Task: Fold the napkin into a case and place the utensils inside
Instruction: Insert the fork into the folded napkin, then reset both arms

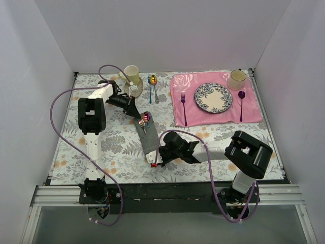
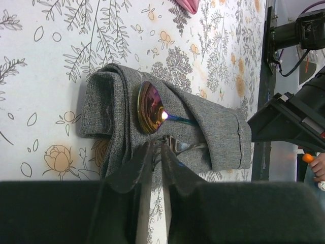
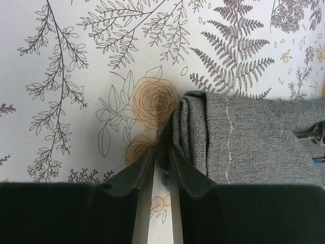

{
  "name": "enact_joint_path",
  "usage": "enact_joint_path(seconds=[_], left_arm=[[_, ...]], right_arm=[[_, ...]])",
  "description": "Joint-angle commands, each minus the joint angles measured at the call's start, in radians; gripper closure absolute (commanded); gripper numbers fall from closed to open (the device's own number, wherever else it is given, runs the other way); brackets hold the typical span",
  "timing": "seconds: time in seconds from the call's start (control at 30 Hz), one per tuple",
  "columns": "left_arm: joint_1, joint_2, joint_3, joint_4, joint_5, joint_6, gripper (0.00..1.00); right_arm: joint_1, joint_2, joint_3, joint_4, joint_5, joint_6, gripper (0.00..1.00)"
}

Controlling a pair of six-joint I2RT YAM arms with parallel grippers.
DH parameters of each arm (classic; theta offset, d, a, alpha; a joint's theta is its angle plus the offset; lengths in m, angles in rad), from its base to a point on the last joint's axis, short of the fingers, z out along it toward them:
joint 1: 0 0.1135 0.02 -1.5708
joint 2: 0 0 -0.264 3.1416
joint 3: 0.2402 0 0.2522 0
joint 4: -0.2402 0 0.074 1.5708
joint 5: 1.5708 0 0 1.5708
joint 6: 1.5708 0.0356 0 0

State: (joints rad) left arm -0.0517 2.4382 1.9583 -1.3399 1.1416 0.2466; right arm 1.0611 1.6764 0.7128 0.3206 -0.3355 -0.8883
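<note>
The dark grey napkin (image 1: pixel 149 140) lies folded into a narrow case on the flowered tablecloth. The spoon's gold-to-purple bowl (image 1: pixel 147 118) and the silver fork's head (image 1: pixel 141 123) stick out of its far end. In the left wrist view the spoon (image 2: pixel 151 108) rests on the napkin (image 2: pixel 213 127), and the fork (image 2: pixel 185 147) has its tines between my fingers. My left gripper (image 2: pixel 158 147) (image 1: pixel 136 116) is shut on the fork's tines. My right gripper (image 3: pixel 162 152) (image 1: pixel 156 161) is shut on the near corner of the napkin (image 3: pixel 254 142).
The pink placemat (image 1: pixel 251 109) at the back right holds a patterned plate (image 1: pixel 213 97), a purple fork (image 1: pixel 184 109), a purple spoon (image 1: pixel 241 104) and a mug (image 1: pixel 237 79). A cup (image 1: pixel 132 75) and a blue-handled spoon (image 1: pixel 152 84) lie at the back.
</note>
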Motion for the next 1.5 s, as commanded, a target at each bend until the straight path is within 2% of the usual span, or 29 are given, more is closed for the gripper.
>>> enact_joint_path(seconds=[0.0,0.13,0.33,0.53,0.6,0.7,0.73,0.8,0.83,0.87,0.97,1.03,1.17,1.27,1.33,1.47], left_arm=[[-0.004,-0.108,0.008,-0.044,-0.020,0.016,0.78],[-0.004,-0.126,0.017,-0.044,-0.040,0.022,0.68],[-0.005,-0.156,0.037,-0.019,-0.055,0.000,0.60],[-0.005,-0.241,-0.013,0.076,-0.091,-0.038,0.54],[-0.005,-0.274,-0.057,0.136,-0.105,-0.065,0.44],[-0.005,-0.366,-0.143,0.255,-0.135,-0.127,0.37],[-0.005,-0.419,-0.174,0.295,-0.152,-0.148,0.24],[-0.004,-0.484,-0.229,0.424,-0.172,-0.206,0.16],[-0.005,-0.514,-0.289,0.468,-0.183,-0.231,0.02],[-0.004,-0.574,-0.312,0.563,-0.213,-0.274,0.02],[0.004,-0.658,-0.372,0.689,-0.250,-0.398,0.02],[0.012,-0.695,-0.392,0.735,-0.278,-0.517,0.02],[0.027,-0.768,-0.391,0.803,-0.367,-0.662,0.02],[0.030,-0.812,-0.360,0.767,-0.475,-0.734,0.02],[0.044,-0.826,-0.331,0.720,-0.554,-0.767,0.02],[0.156,-0.785,-0.228,0.515,-0.432,-0.834,0.02]], right_arm=[[0.002,0.009,0.016,-0.055,0.013,-0.008,0.72],[0.000,0.006,0.016,-0.069,0.000,-0.012,0.70],[0.000,0.006,0.027,-0.113,-0.037,-0.023,0.70],[0.000,0.008,0.042,-0.164,-0.085,-0.015,0.67],[0.002,0.006,0.047,-0.178,-0.105,-0.014,0.65],[0.002,0.003,0.047,-0.199,-0.131,-0.012,0.59],[0.000,-0.001,0.047,-0.206,-0.135,-0.012,0.57],[0.002,-0.007,0.050,-0.222,-0.158,-0.012,0.52],[0.002,-0.010,0.050,-0.230,-0.163,-0.012,0.51],[0.002,-0.015,0.053,-0.248,-0.169,-0.012,0.50],[0.002,-0.040,0.057,-0.287,-0.204,-0.001,0.48],[0.000,-0.078,0.054,-0.302,-0.208,0.018,0.46],[-0.001,-0.176,0.048,-0.317,-0.192,0.104,0.39],[-0.007,-0.269,0.062,-0.353,-0.159,0.193,0.28],[-0.024,-0.352,0.062,-0.362,-0.102,0.238,0.08],[-0.094,-0.460,0.102,-0.428,-0.013,0.366,0.02]])
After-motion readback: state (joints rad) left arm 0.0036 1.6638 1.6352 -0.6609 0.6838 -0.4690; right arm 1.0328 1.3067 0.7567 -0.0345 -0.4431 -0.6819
